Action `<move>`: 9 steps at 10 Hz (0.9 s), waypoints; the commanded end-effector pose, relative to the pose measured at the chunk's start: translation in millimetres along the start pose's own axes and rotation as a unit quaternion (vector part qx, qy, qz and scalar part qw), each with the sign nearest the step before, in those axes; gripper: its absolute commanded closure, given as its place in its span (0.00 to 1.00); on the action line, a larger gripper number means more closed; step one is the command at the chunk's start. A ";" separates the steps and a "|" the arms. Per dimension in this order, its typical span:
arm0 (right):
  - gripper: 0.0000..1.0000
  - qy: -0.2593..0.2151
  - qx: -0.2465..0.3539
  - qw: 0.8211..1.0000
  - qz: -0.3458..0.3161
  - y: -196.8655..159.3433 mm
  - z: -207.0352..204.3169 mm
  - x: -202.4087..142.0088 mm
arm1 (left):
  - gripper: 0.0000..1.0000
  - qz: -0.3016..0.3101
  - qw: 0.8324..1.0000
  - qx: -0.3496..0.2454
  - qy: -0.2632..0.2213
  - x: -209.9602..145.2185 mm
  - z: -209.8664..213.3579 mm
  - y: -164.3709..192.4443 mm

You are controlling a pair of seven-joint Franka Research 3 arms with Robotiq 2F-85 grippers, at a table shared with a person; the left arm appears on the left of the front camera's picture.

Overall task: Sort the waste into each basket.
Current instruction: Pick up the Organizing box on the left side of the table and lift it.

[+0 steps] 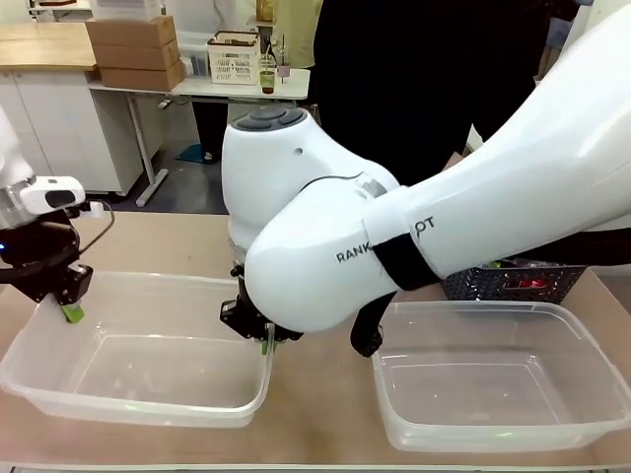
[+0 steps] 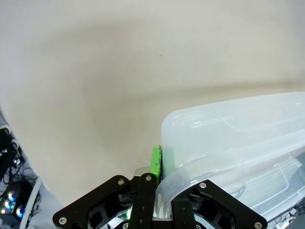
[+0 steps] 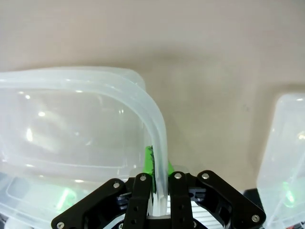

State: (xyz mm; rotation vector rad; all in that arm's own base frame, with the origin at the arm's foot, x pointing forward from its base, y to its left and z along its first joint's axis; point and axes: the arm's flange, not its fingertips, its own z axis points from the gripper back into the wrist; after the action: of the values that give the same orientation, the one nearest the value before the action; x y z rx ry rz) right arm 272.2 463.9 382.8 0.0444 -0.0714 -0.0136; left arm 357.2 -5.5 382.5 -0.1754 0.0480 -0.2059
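A large shallow clear tub lies at the table's left, held at both ends. My left gripper is shut on its left rim; in the left wrist view the green pads pinch the tub's rim. My right gripper reaches across and is shut on its right rim, and the right wrist view has the rim running between its fingers. The tub holds nothing. The two small deep tubs, the cans and the bottles are out of view.
A second large shallow clear tub sits at the right, its corner near my right gripper. Behind it stands a dark lattice basket with something red inside. A person in black stands at the far side. My right arm spans the middle.
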 end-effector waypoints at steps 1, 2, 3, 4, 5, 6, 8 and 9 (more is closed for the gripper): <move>1.00 0.014 -0.054 0.998 0.002 -33.4 24.9 8.1 | 1.00 0.032 0.998 0.011 -0.061 -81.8 4.1 -7.6; 1.00 0.010 -0.066 0.998 0.002 -43.3 40.0 14.3 | 1.00 0.052 0.995 0.023 -0.078 -67.5 35.1 -19.7; 1.00 0.007 -0.083 0.997 0.000 -51.5 50.7 17.6 | 1.00 0.060 0.993 0.030 -0.098 -54.8 60.7 -29.7; 1.00 0.009 -0.090 0.996 0.009 -59.1 60.0 19.3 | 1.00 0.065 0.993 0.028 -0.098 -40.4 82.2 -38.4; 1.00 0.015 -0.092 0.995 0.023 -67.8 70.2 20.7 | 1.00 0.072 0.992 0.032 -0.102 -27.4 96.9 -46.8; 1.00 0.027 -0.082 0.996 0.023 -79.9 82.2 24.5 | 1.00 0.058 0.991 0.033 -0.113 -20.8 105.5 -57.5; 1.00 0.014 -0.011 0.996 0.086 -101.8 101.7 0.7 | 1.00 0.045 0.995 0.014 -0.090 -34.2 81.7 -62.4; 1.00 -0.004 -0.021 0.999 0.024 -49.0 95.4 24.1 | 1.00 0.045 0.995 0.014 -0.090 -34.2 81.7 -62.4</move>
State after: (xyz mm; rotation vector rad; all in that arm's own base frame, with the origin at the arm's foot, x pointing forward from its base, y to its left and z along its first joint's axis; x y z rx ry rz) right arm 280.4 400.8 486.4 0.0355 -0.0777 0.0830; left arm 317.5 -66.2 480.3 -0.1880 -0.1207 -0.1149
